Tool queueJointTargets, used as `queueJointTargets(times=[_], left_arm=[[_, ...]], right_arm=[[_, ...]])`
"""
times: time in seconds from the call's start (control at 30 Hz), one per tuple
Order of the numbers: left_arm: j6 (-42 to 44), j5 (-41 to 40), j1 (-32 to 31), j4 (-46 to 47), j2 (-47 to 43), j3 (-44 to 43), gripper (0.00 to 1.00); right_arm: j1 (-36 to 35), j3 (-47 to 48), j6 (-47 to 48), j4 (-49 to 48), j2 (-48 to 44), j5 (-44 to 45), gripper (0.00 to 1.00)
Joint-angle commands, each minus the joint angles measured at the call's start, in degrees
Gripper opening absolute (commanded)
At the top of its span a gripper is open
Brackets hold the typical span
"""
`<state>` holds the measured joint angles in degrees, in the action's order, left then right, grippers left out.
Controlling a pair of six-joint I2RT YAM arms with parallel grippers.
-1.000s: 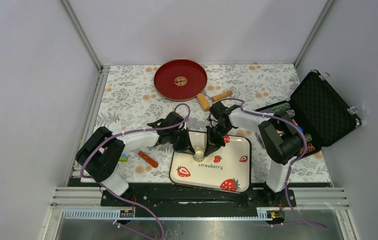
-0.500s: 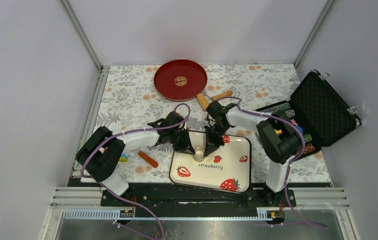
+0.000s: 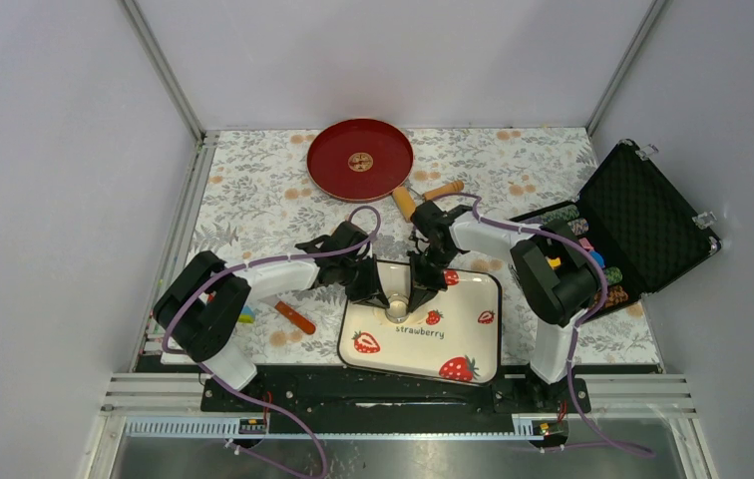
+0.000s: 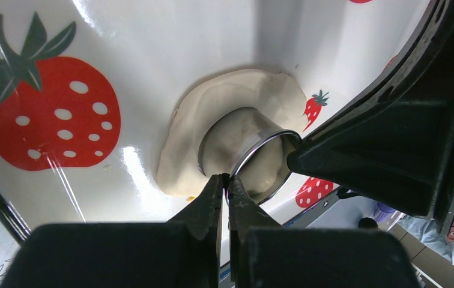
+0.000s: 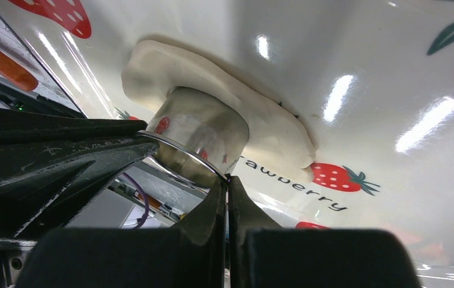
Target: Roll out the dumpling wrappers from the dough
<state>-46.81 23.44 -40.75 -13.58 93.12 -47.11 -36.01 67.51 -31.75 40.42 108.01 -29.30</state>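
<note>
A flattened slab of pale dough (image 4: 182, 150) (image 5: 272, 129) lies on the white strawberry tray (image 3: 463, 334). A metal ring cutter (image 3: 398, 299) (image 4: 242, 129) (image 5: 197, 129) stands pressed into it. My left gripper (image 3: 383, 295) (image 4: 227, 177) is shut on the cutter's rim from the left. My right gripper (image 3: 416, 291) (image 5: 227, 178) pinches the opposite rim, also shut. Dough fills the inside of the ring in the left wrist view. The dumpling wrappers are out of view.
A red plate (image 3: 328, 175) sits at the back of the floral mat, with a wooden rolling pin (image 3: 425, 195) just right of it. An open black case (image 3: 642, 215) with chips stands at the right. An orange tool (image 3: 295, 317) lies left of the tray.
The right arm's forearm has shifted slightly left and back. Both grippers stay shut on the cutter over the dough.
</note>
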Motion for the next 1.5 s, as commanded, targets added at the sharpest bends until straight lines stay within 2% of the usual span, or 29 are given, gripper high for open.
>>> queueJointTargets(times=[0.0, 0.2, 0.7, 0.87, 0.93, 1.07, 1.23, 1.47], left_arm=[[1.03, -7.19, -1.96, -2.33, 5.47, 1.73, 0.00], [1.55, -7.39, -1.98, -2.28, 4.35, 1.24, 0.00], [2.13, -8.53, -2.02, -5.49, 1.32, -2.90, 0.00], [3.06, -9.83, -2.03, -9.51, -0.36, -6.59, 0.01], [3.44, -10.08, -2.03, -10.83, -0.92, -7.81, 0.06], [3.90, -10.65, -2.02, -12.86, -2.66, -9.50, 0.24], [4.26, -11.03, -1.98, -13.74, -5.28, -10.07, 0.39], [4.14, -9.69, -1.99, -12.81, -6.30, -9.56, 0.39]], right_arm=[[-2.98, -1.42, 2.05, -0.20, 3.99, 7.73, 0.00], [-3.01, -0.53, 2.04, -0.02, 2.55, 7.37, 0.00], [-2.94, 4.19, 0.30, 2.68, -2.35, 5.44, 0.11], [-3.01, 5.68, -0.23, 3.84, -4.29, 5.02, 0.23], [-3.00, 6.47, -0.21, 4.73, -5.01, 5.28, 0.31], [-2.95, 7.52, 0.05, 6.59, -5.86, 6.35, 0.47], [-2.99, 6.76, 0.13, 6.93, -6.69, 6.90, 0.50], [-2.99, 5.93, 0.50, 6.84, -7.26, 7.74, 0.48]])
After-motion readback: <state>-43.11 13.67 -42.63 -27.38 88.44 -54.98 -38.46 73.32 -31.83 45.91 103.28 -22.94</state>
